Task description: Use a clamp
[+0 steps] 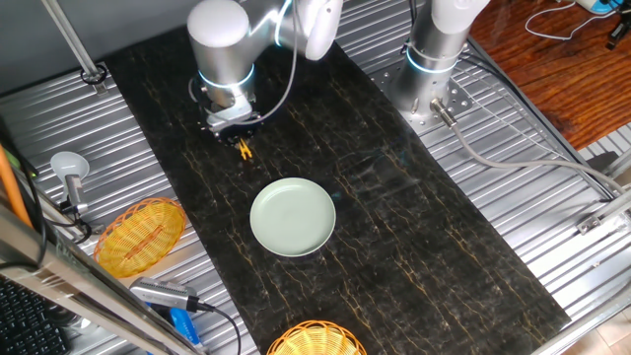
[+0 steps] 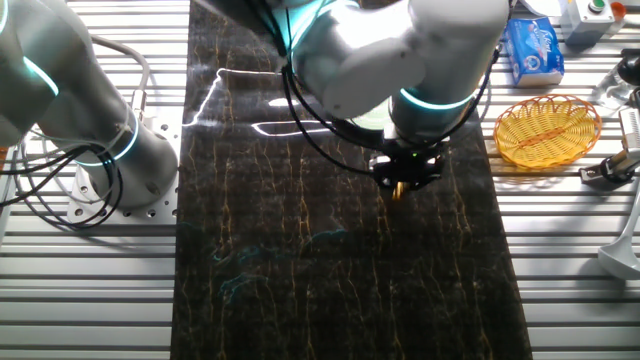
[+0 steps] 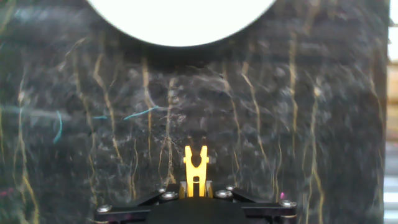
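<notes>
Your gripper (image 3: 196,194) was clamped on the clamp (image 3: 196,169), whose two yellow prongs stuck out straight beyond the fingertips. You held it just above the dark worktop (image 1: 394,217), with the pale green plate (image 1: 293,217) a short way from the prongs, not touching them.

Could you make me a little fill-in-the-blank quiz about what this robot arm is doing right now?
1. The gripper holds a small clamp whose colour is ____.
2. The pale green plate has ____ lying on it.
3. The clamp's prongs point toward the ____.
4. Both baskets, such as this one, are made of woven ____.

Missing words: yellow; nothing; worktop; wicker
</notes>
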